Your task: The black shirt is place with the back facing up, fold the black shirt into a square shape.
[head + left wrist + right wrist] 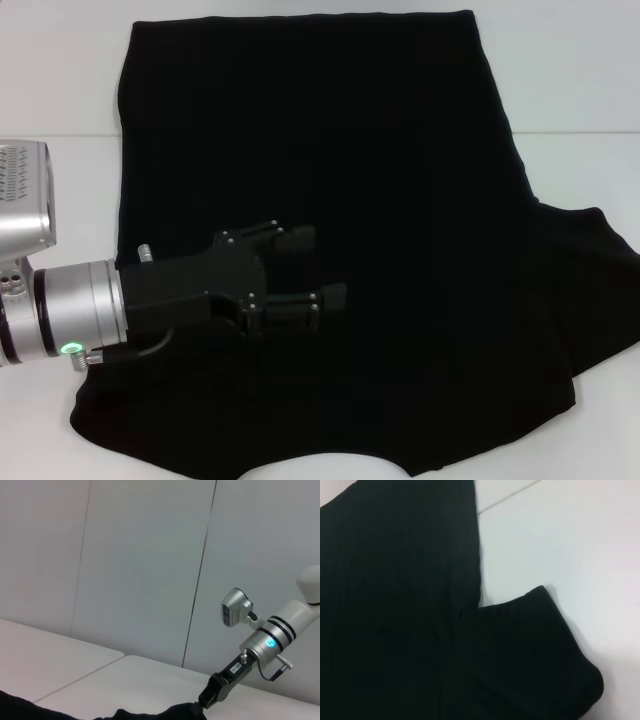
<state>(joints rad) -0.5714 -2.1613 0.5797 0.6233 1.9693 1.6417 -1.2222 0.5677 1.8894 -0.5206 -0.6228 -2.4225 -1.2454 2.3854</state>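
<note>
Black shirt (400, 200): soft, limp, light; grasp an edge or sleeve; left gripper (310, 270), lower left, fingers spread, over the fabric, gap or contact unclear.

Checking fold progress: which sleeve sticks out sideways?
The black shirt's right-side sleeve, spread past the body; the left side, by the open left gripper, shows no such flap.

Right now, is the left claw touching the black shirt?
Cannot tell. In the head view the left claw lies over the black shirt, fingers spread, but black on black hides any gap or contact. The wrist views do not show it.
</note>
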